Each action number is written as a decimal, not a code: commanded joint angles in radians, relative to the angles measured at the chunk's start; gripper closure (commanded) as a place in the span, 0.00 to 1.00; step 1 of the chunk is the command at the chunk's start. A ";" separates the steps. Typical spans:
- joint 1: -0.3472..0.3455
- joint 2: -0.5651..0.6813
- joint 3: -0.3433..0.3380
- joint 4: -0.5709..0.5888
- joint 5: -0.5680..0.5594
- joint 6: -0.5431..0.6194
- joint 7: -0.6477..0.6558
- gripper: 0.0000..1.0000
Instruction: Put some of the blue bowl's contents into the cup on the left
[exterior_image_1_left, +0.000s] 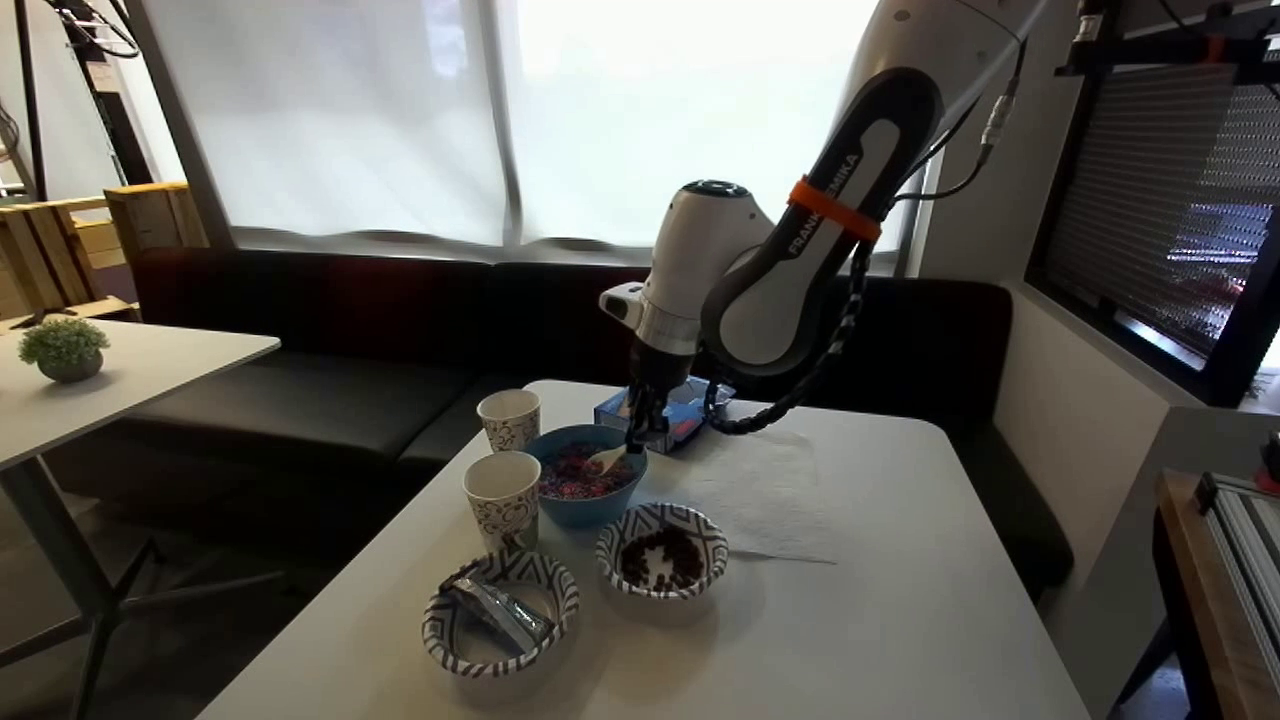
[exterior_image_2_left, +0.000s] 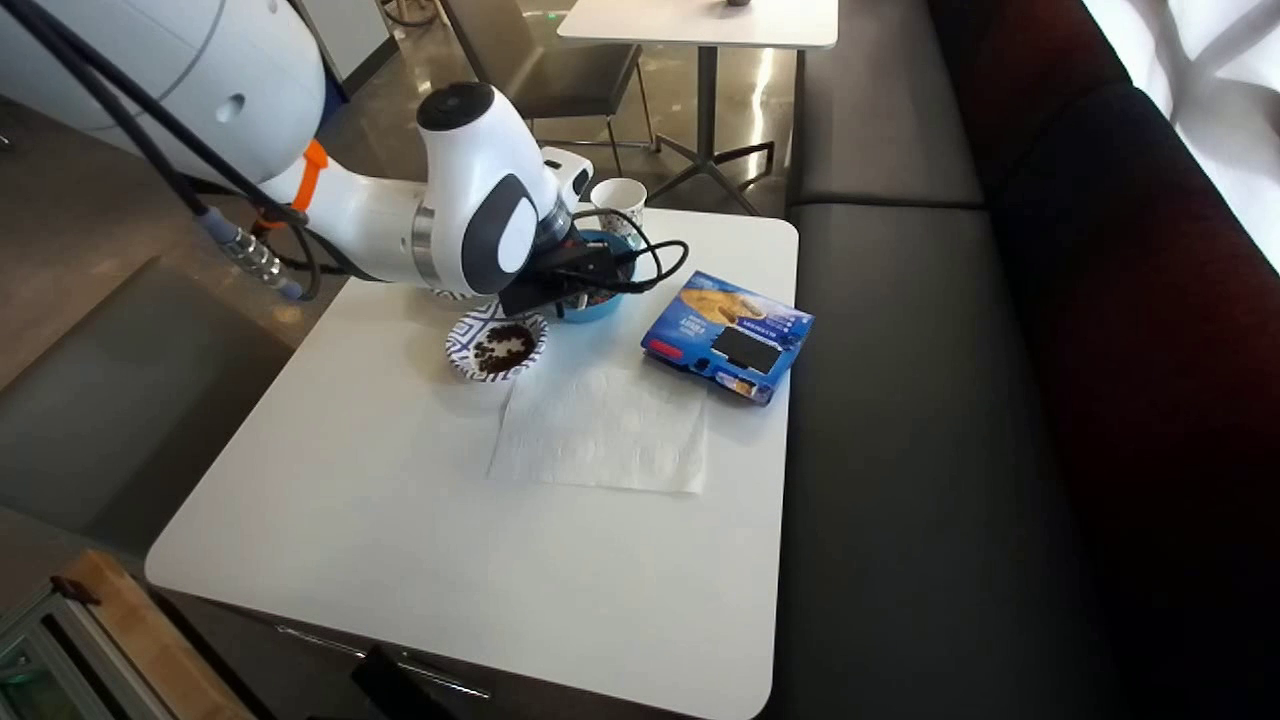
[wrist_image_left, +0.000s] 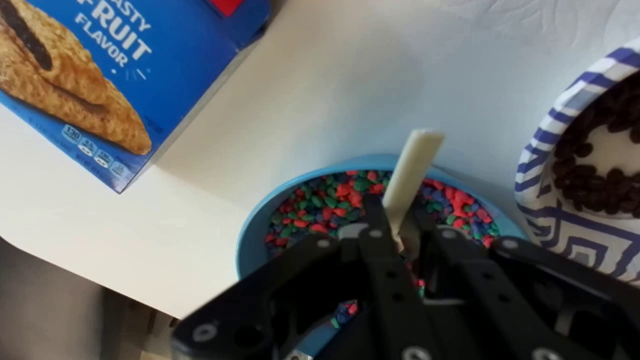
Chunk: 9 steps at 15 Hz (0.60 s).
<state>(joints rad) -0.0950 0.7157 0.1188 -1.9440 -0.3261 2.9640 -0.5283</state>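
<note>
The gripper (wrist_image_left: 397, 230) is gripping a pale spoon (wrist_image_left: 414, 165) between its closed fingertips; the pale spoon is projecting over the blue bowl (exterior_image_1_left: 590, 512), which is resting on the white table (exterior_image_2_left: 430, 500) and containing red, green and blue pieces (wrist_image_left: 320, 205). In an exterior view, a near paper cup (exterior_image_1_left: 505, 500) and a far paper cup (exterior_image_1_left: 512, 425) are standing upright beside the blue bowl; a patterned bowl (exterior_image_1_left: 662, 516) is holding dark beans (wrist_image_left: 585, 185); another patterned bowl (exterior_image_1_left: 545, 580) is holding a silvery packet (exterior_image_1_left: 505, 610); a blue box (exterior_image_2_left: 728, 335) is lying near a white paper sheet (exterior_image_2_left: 605, 430).
</note>
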 joint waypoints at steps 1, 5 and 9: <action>0.106 0.002 -0.109 0.061 -0.061 -0.117 0.039 0.97; 0.140 0.037 -0.142 0.129 -0.098 -0.170 0.025 0.97; 0.147 0.084 -0.139 0.186 -0.117 -0.176 0.015 0.97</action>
<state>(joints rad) 0.0338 0.7461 -0.0093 -1.8233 -0.4103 2.8174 -0.5217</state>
